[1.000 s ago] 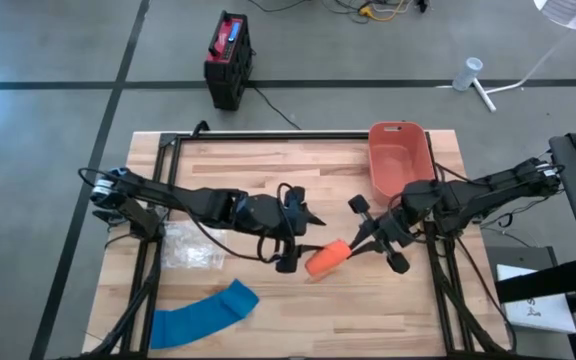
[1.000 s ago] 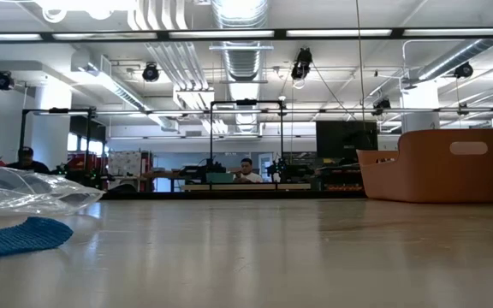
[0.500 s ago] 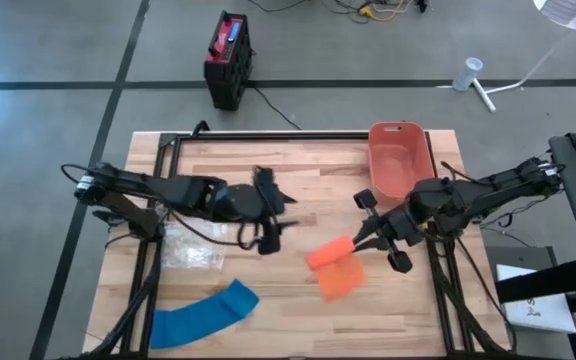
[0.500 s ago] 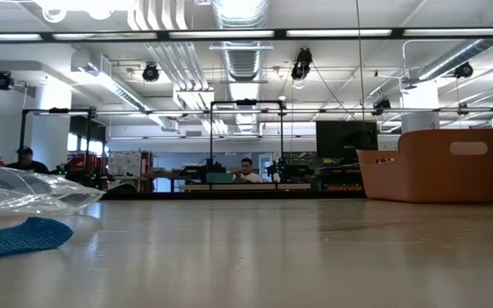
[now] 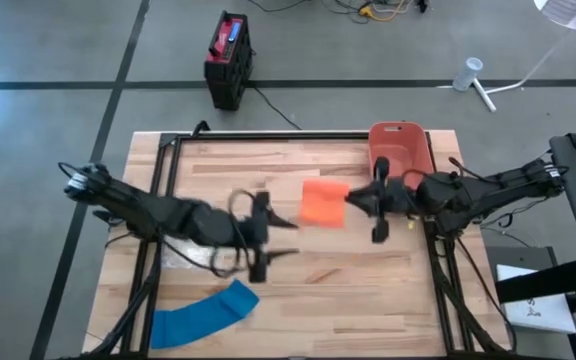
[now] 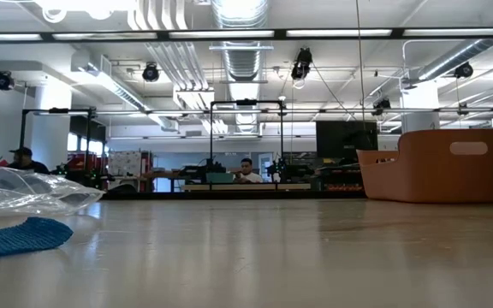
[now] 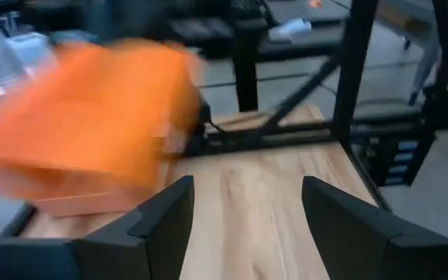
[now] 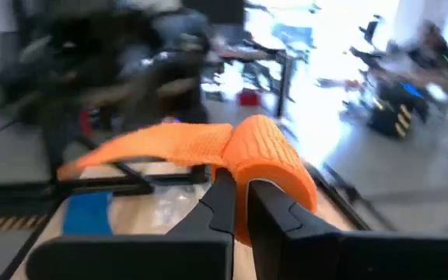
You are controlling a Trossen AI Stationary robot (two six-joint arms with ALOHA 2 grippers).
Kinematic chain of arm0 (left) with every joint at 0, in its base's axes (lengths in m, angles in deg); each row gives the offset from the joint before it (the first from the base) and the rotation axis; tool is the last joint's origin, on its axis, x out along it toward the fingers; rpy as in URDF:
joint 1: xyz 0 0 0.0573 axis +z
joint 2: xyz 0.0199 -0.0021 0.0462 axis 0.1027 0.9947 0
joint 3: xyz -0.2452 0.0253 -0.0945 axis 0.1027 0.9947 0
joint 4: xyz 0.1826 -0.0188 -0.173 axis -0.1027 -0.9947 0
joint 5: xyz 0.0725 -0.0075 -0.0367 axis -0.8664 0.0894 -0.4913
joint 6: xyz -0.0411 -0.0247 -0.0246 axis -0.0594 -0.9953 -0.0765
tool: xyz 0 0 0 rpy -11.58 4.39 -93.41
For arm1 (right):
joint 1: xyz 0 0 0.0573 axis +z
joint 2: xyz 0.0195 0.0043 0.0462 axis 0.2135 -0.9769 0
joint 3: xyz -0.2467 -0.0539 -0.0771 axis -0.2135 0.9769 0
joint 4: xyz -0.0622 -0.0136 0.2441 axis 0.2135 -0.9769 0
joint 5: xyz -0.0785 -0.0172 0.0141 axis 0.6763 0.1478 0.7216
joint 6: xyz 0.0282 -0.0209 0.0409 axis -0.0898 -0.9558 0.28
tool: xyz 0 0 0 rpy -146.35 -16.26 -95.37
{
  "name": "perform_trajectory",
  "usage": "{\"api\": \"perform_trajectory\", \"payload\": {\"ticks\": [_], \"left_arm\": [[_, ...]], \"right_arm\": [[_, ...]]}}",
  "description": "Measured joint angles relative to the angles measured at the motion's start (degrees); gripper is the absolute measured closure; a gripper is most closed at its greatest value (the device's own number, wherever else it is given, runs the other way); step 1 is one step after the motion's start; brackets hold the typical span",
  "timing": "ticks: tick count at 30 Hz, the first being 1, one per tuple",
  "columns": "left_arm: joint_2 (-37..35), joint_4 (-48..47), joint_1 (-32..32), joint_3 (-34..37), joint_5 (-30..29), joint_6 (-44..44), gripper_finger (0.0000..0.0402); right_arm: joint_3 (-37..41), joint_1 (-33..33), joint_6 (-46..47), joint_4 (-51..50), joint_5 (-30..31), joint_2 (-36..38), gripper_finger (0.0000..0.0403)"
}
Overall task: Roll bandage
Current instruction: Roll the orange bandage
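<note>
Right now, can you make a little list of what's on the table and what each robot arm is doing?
right gripper: jaws shut on the orange bandage, held up off the table near the bin
orange bandage: partly unrolled, a loose flap hanging from the roll
left gripper: jaws open, holding nothing, over the table's middle
blue bandage: lying flat at the table's near left edge
plastic bag: clear, crumpled, beside the blue bandage
orange bin: at the far right of the wooden table
</note>
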Motion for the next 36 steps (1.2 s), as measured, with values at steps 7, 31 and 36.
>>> {"api": "perform_trajectory", "payload": {"ticks": [7, 31, 36], "left_arm": [[8.1, 16.5, 0.5, 8.8, -3.8, -3.6, 0.0173], [15.6, 26.9, 3.3, 7.3, -22.4, 2.8, 0.0173], [15.6, 26.7, 3.3, 8.2, -17.9, 2.5, 0.0173]], "right_arm": [[0.0, -3.8, 12.6, -8.7, 0.0, 0.5, 0.0394], [0.2, -1.4, 12.6, -18.3, -15.2, -1.4, 0.0394], [0.2, -0.9, 9.5, -19.0, -17.6, -1.1, 0.0394]]}}
